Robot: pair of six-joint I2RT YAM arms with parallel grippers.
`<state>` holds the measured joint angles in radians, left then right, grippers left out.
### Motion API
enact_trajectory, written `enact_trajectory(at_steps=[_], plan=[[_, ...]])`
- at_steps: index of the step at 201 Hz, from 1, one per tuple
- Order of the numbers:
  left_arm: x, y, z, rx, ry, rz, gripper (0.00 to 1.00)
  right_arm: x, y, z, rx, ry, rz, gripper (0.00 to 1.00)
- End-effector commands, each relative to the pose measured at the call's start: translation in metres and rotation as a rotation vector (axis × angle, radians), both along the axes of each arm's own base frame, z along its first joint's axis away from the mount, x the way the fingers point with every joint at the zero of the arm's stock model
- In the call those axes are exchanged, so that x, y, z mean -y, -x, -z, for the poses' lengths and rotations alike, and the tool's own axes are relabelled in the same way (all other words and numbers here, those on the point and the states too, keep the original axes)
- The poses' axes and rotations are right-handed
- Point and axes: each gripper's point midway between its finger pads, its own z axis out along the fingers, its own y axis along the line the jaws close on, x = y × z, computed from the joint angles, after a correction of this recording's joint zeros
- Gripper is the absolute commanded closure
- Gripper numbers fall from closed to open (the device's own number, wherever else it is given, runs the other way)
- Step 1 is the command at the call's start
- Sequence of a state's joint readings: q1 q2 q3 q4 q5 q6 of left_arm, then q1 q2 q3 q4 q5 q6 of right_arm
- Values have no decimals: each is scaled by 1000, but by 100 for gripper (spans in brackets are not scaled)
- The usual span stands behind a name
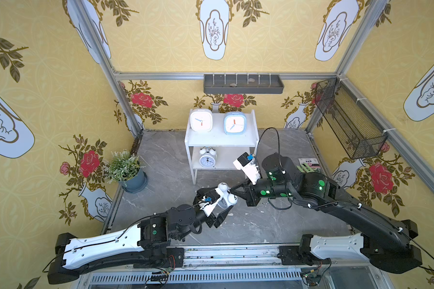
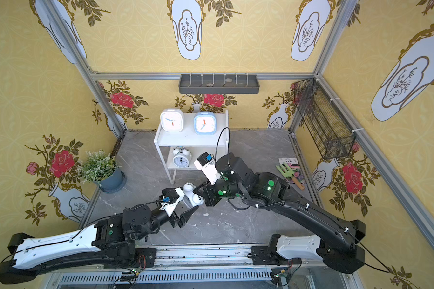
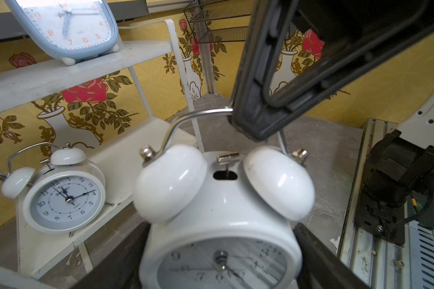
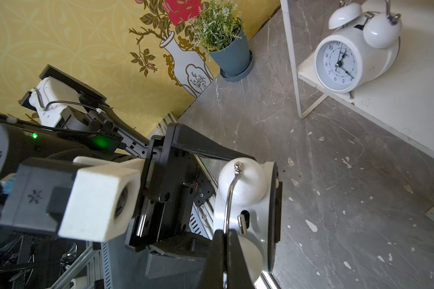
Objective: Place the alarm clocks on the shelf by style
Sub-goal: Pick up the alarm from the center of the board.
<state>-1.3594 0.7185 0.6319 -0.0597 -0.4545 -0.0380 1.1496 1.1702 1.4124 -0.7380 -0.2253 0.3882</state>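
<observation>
A white twin-bell alarm clock [image 1: 227,197] [image 3: 218,200] hangs well above the floor in front of the shelf [image 1: 226,140]. My right gripper [image 1: 232,191] [image 4: 226,232] is shut on its wire handle. My left gripper [image 1: 219,199] [image 3: 221,225] stands open, one finger on each side of the clock's body; whether they touch it I cannot tell. On the top board stand a white rounded-square clock [image 1: 201,120] and a light blue one [image 1: 234,123]. Another twin-bell clock [image 1: 207,157] [image 4: 356,55] stands at the left of the lower board.
A potted plant [image 1: 125,167] stands on the floor left of the shelf. A packet with a green garden tool [image 1: 308,165] lies at the right wall. A grey tray [image 1: 243,83] hangs on the back wall and a black mesh basket [image 1: 348,120] on the right wall.
</observation>
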Motion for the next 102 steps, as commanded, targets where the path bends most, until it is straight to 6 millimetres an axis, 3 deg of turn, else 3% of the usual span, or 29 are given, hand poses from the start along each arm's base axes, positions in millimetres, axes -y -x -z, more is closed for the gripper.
enact_trajectory(at_steps=[1,70,102], plan=[[1,0,-8,6,46,-1,21,-7,-5,-16,48,-65,3,100],[1,-8,-8,-11,62,-54,27,-4,-14,-11,56,-42,55,100],[0,-11,-8,-20,75,-78,30,-3,-18,-10,63,-33,78,91]])
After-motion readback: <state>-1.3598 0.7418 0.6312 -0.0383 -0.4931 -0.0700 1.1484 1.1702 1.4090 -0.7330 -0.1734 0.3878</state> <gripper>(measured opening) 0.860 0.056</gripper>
